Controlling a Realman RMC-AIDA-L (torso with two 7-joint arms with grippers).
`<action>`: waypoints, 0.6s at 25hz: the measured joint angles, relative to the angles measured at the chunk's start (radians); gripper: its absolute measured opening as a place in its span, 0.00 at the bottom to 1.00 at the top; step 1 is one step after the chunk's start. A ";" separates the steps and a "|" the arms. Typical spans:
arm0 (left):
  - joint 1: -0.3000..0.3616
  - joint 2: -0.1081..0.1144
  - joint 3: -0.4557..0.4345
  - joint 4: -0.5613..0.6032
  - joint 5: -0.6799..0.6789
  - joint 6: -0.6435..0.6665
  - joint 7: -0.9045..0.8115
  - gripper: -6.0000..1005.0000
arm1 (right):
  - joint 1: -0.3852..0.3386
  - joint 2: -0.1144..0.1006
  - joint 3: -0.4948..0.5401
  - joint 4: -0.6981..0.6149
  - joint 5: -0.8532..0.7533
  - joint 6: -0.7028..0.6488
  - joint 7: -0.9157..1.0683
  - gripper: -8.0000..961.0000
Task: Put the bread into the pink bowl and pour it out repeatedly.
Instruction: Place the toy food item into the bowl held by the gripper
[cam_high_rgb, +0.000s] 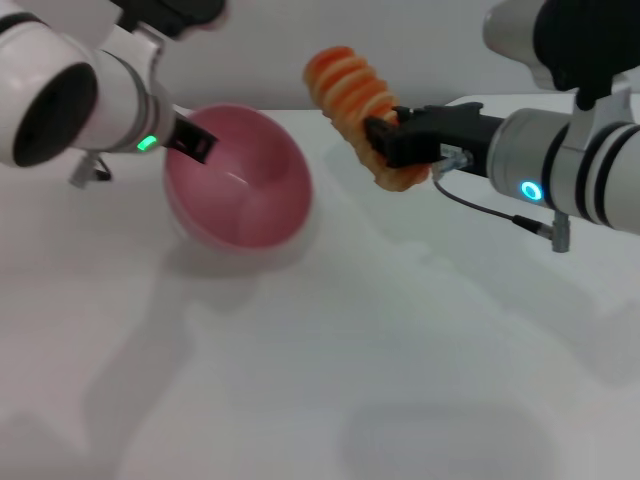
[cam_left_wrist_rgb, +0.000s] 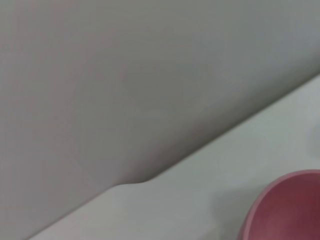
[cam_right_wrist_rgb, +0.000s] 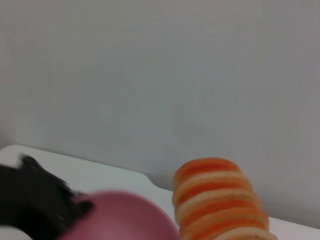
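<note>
White tabletop (cam_high_rgb: 330, 380) fills the head view. Toward its far left, the left gripper (cam_high_rgb: 195, 142) clamps the tilted pink bowl (cam_high_rgb: 245, 185) by its rim. The right gripper (cam_high_rgb: 385, 140) grips the bread (cam_high_rgb: 350, 90), aloft just beside the bowl near the far edge. Judged next: carry the loaf over the opening, level the bowl, release low.

Left wrist view: bowl edge, far tabletop edge.

Right wrist view: bread beside bowl.

No writing visible.
</note>
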 joint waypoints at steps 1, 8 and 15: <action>-0.003 -0.002 0.041 0.000 -0.034 0.006 -0.007 0.05 | 0.004 0.000 -0.008 -0.001 0.000 -0.003 0.001 0.32; -0.013 -0.003 0.085 0.009 -0.076 0.023 -0.013 0.05 | 0.032 -0.004 -0.052 0.036 0.010 -0.043 0.017 0.27; -0.014 -0.002 0.078 0.016 -0.077 0.032 -0.015 0.05 | 0.051 -0.007 -0.073 0.072 0.045 -0.062 0.012 0.22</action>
